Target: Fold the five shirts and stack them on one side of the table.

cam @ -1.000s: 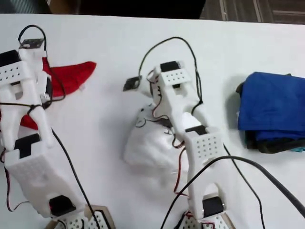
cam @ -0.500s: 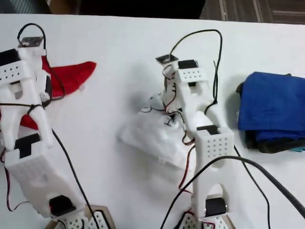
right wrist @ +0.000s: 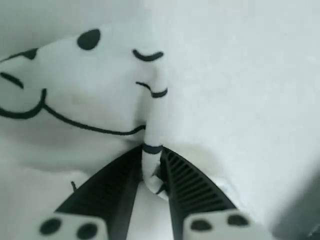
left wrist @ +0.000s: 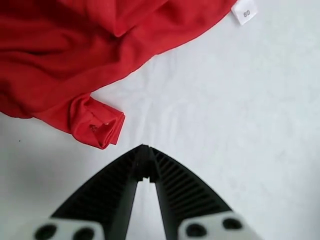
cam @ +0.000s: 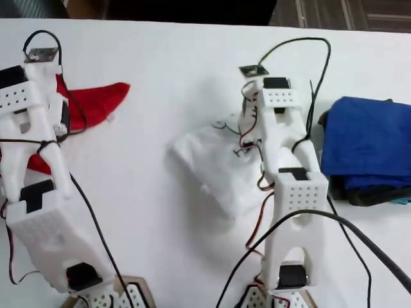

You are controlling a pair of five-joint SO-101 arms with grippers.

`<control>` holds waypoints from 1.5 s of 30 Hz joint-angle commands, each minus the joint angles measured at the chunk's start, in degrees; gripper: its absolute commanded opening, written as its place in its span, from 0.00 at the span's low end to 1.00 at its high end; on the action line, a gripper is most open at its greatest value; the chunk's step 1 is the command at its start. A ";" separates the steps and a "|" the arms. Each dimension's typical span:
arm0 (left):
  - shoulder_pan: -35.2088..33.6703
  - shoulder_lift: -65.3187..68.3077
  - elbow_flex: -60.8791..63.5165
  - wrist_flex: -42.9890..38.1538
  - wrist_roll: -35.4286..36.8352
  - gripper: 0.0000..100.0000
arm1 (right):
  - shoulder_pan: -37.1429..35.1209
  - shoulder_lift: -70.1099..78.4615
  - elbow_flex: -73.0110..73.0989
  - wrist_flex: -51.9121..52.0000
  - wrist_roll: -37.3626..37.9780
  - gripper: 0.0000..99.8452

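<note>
A white shirt [cam: 215,168] with black line print lies bunched at the table's middle. My right gripper [right wrist: 152,172] is shut on a pinched fold of that white shirt [right wrist: 95,105], and the right arm [cam: 282,147] stands over its right edge. A red shirt [cam: 93,102] lies crumpled at the far left, partly under the left arm [cam: 32,122]. In the left wrist view my left gripper [left wrist: 146,172] is shut on nothing, just off a rolled corner of the red shirt [left wrist: 75,55]. A stack of folded shirts, blue on top [cam: 369,144], sits at the right edge.
The white table [cam: 148,58] has free room along the back and between the two arms. Black cables [cam: 359,240] loop over the right arm and cross the front right. A white tag [left wrist: 244,12] sticks out from the edge of the red shirt.
The right arm has swung to the right, toward the folded stack, dragging the white shirt along with it. The left arm and the red shirt have stayed still.
</note>
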 commanded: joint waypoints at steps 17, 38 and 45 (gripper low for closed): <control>-0.35 -3.87 -2.24 -1.49 0.00 0.03 | -2.86 -12.88 -0.09 10.33 19.78 0.31; -0.53 -3.87 -2.24 -2.11 -0.26 0.03 | -3.12 5.49 4.31 11.65 19.34 0.31; -0.62 -3.96 -2.24 -2.20 -0.26 0.03 | -3.03 7.08 3.96 11.65 19.25 0.11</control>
